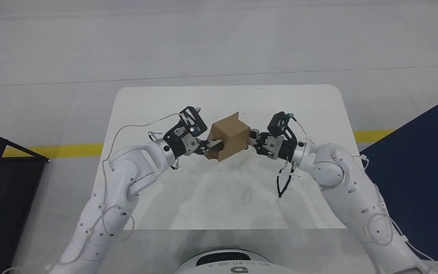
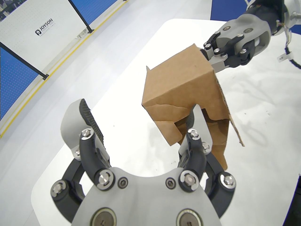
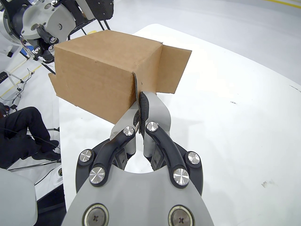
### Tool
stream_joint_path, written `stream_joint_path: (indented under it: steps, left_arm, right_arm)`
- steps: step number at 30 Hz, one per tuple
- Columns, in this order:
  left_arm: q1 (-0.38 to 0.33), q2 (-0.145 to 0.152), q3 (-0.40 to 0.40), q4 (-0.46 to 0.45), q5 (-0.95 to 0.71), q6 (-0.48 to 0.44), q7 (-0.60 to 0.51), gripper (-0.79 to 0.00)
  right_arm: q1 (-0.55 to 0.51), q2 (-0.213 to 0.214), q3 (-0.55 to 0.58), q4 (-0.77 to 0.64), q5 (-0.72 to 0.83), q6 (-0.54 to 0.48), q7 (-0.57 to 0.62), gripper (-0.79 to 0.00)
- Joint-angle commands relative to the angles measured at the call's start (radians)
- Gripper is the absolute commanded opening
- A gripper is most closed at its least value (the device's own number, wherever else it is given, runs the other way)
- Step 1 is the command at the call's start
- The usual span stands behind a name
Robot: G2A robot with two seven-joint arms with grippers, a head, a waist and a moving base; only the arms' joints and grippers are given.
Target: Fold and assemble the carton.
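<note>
A brown cardboard carton (image 1: 229, 137) is held above the middle of the white table (image 1: 226, 198), partly formed, with loose flaps at its ends. My right gripper (image 3: 139, 105) is shut on a vertical edge of the carton (image 3: 98, 71), beside a flap that sticks out sideways. At the opposite end my left gripper (image 2: 138, 118) is open. One of its fingers (image 2: 191, 121) reaches into the carton's (image 2: 181, 88) open lower end, and the other finger (image 2: 87, 116) stands free of it. From above, the left gripper (image 1: 209, 146) and right gripper (image 1: 253, 142) flank the carton.
The table top around the carton is bare, with faint scuff marks (image 3: 291, 86). A blue floor mat (image 1: 404, 157) lies beyond the table's right side, and a black stand (image 1: 14, 164) is off its left side.
</note>
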Motion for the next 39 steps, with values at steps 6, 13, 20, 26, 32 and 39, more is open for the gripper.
stream_joint_path:
  steps: [6,13,20,26,32,39]
  left_arm:
    - [-0.061,-0.011,0.051,0.001,-0.021,0.042,-0.121,0.0]
    - [-0.052,-0.006,0.025,0.024,-0.027,0.041,-0.137,0.0]
    - [-0.02,0.003,-0.019,0.038,-0.046,0.02,-0.132,0.0]
    - [-0.012,0.007,-0.04,0.048,-0.068,0.009,-0.123,0.0]
    - [0.004,0.012,-0.072,0.063,-0.077,0.006,-0.106,0.0]
    - [0.004,0.016,-0.093,0.086,-0.091,0.01,-0.09,0.0]
  right_arm:
    - [0.008,-0.003,-0.015,-0.001,-0.013,0.024,0.006,-0.785]
    - [0.014,-0.002,-0.011,0.014,0.006,0.007,0.005,-0.785]
    - [0.023,-0.001,-0.014,0.024,0.02,-0.005,0.016,-0.785]
    - [0.026,-0.002,-0.019,0.025,0.028,-0.014,0.017,-0.785]
    - [0.031,0.001,-0.015,0.044,0.077,-0.077,0.023,-0.785]
    - [0.04,0.007,-0.004,0.08,0.177,-0.171,0.039,-0.785]
